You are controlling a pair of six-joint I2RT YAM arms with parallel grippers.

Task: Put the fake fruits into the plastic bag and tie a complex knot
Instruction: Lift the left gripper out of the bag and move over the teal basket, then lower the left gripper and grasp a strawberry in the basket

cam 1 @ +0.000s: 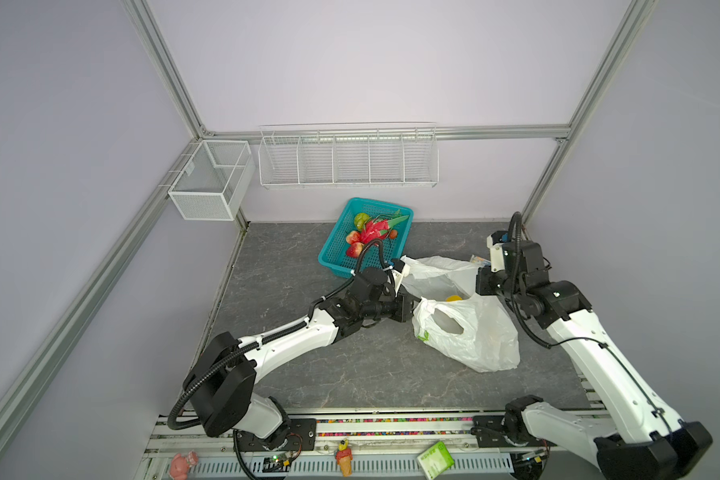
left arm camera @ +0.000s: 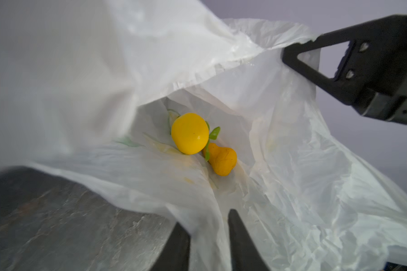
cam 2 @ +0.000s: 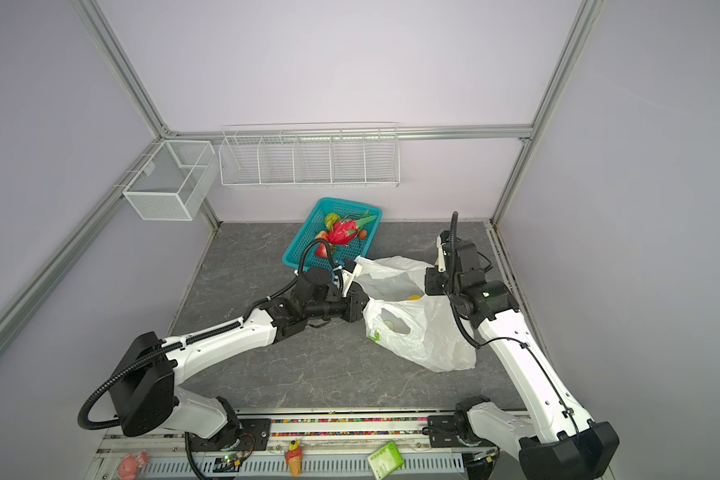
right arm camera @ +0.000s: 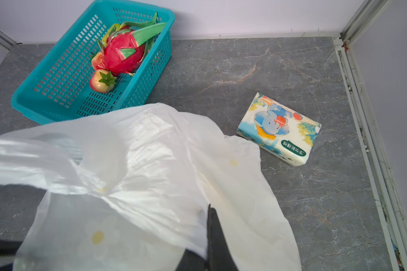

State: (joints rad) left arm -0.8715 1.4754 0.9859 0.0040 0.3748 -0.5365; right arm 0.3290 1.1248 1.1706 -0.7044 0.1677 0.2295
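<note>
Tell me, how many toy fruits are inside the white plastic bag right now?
2. A round yellow fruit lies deep in the plastic bag, and an orange pear-shaped fruit lies against it. Folds of the bag could hide more.

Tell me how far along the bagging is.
Done: a yellow fruit and an orange one lie inside the plastic bag. In hand: right gripper pinches the bag's rim open; left gripper hangs open at the mouth, empty. Left: dragon fruit, strawberries and green fruit wait in the teal basket; no knot yet.

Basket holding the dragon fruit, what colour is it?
The basket is teal, clearest in the right wrist view.
</note>
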